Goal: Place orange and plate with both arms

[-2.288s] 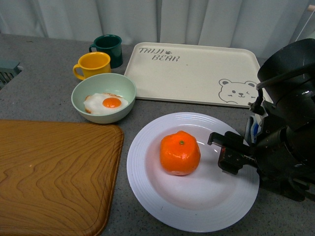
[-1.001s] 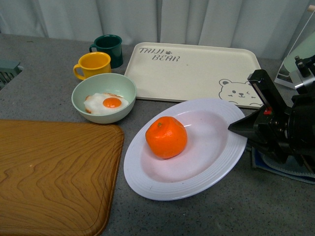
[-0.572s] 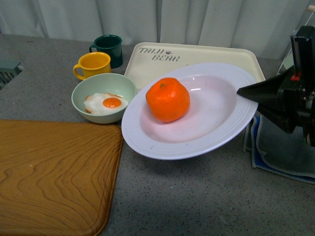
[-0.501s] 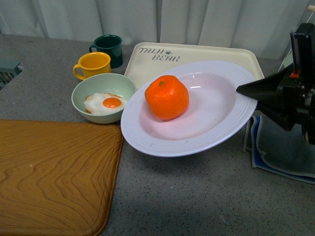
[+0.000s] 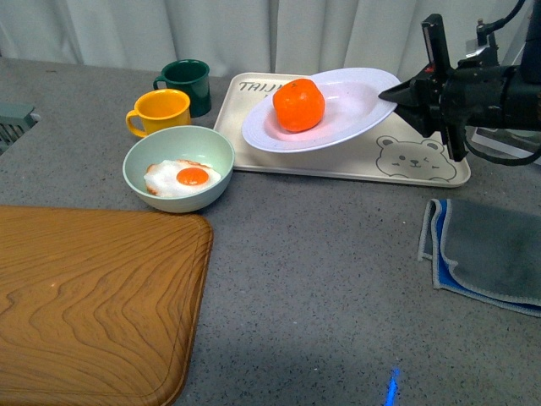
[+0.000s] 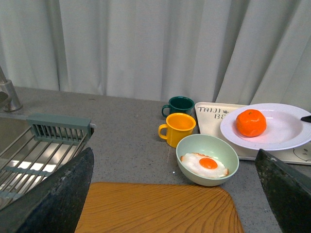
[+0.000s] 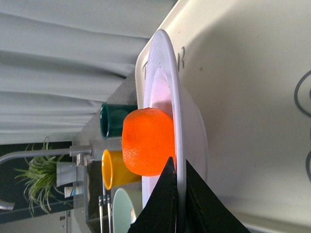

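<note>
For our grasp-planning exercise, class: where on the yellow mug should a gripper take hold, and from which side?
Grip the handle of the yellow mug, coming from the robot's left. The mug stands upright with its handle sticking out that way, while the dark green mug crowds it behind and the pale green bowl in front.

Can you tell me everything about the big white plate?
The plate is big, round, white and shiny, like glazed china, with a deep middle and a wide ridged rim. The orange sits inside it, toward its left side. The right gripper pinches its right rim, and it hangs tilted over the cream bear tray, right side higher. Whether its low edge touches the tray cannot be told.
</note>
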Tool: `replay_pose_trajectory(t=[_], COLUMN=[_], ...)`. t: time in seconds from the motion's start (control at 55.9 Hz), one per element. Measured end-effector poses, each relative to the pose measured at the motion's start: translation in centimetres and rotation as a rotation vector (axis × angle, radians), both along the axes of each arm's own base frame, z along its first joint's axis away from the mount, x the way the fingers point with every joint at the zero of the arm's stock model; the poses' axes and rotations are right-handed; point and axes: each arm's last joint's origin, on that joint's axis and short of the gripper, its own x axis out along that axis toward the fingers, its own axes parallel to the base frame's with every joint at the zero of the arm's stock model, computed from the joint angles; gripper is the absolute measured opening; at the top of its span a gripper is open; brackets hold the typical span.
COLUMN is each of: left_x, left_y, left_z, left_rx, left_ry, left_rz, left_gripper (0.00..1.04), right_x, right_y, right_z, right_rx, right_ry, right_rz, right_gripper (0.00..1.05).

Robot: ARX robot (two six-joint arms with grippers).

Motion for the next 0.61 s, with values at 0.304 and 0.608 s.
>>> replay_pose_trajectory(t=[0.304,0.608], left_x=[0.0,0.0], left_y=[0.0,0.0], left_z=[0.0,0.0], left_rx=[0.000,0.000], left_ry=[0.000,0.000], left_rz=[0.000,0.000], left_gripper=[0.98,0.98], right_x=[3.8,2.2], right_y=[0.2,-0.2], right_z=[-1.3,-2.3], right_rx=[-0.034,-0.230], right_ry=[0.033,0.012], right_rz=[-0.023,-0.035], right_gripper=[0.01,0.40])
